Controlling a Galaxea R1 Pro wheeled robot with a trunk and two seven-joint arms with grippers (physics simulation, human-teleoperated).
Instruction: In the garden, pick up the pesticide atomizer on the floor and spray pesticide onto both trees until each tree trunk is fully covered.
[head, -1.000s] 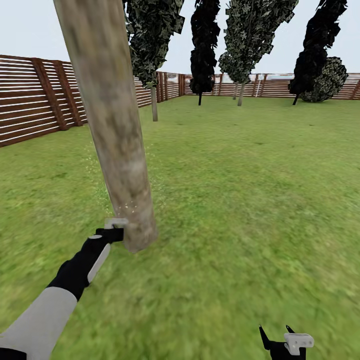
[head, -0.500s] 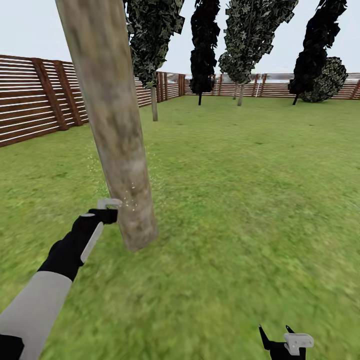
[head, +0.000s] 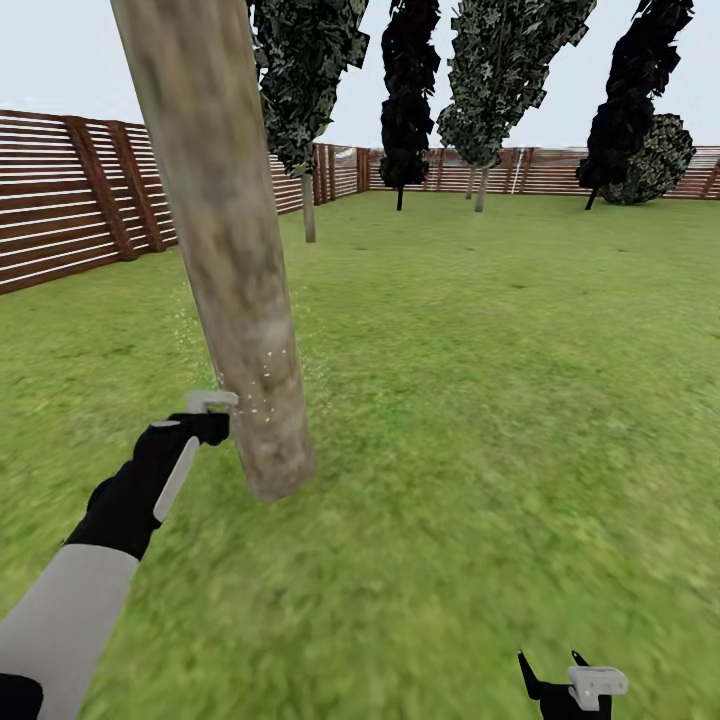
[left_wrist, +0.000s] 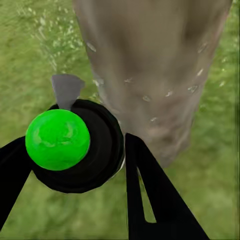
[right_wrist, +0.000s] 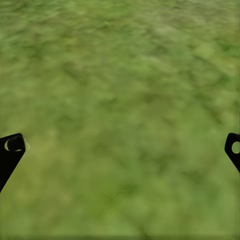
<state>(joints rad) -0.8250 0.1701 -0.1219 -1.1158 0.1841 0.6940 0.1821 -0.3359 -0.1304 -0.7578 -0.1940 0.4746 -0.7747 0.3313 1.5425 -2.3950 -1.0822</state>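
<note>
The pesticide atomizer (left_wrist: 75, 145) sits clamped in my left gripper (left_wrist: 75, 165), just beside the tree trunk (head: 225, 250), where white pesticide specks (left_wrist: 150, 97) cling to the bark. My right gripper (right_wrist: 120, 150) hangs spread apart over grass (head: 480, 400).

Tree trunk (head: 225, 250) cut off by the head view's upper edge, crown unseen. Atomizer (left_wrist: 75, 145) body hidden beneath its cap. Right gripper (head: 568, 685) cropped at the lower edge. Grass (right_wrist: 120, 100) blurred.

One atomizer (left_wrist: 75, 145), one near trunk (head: 225, 250)
</note>
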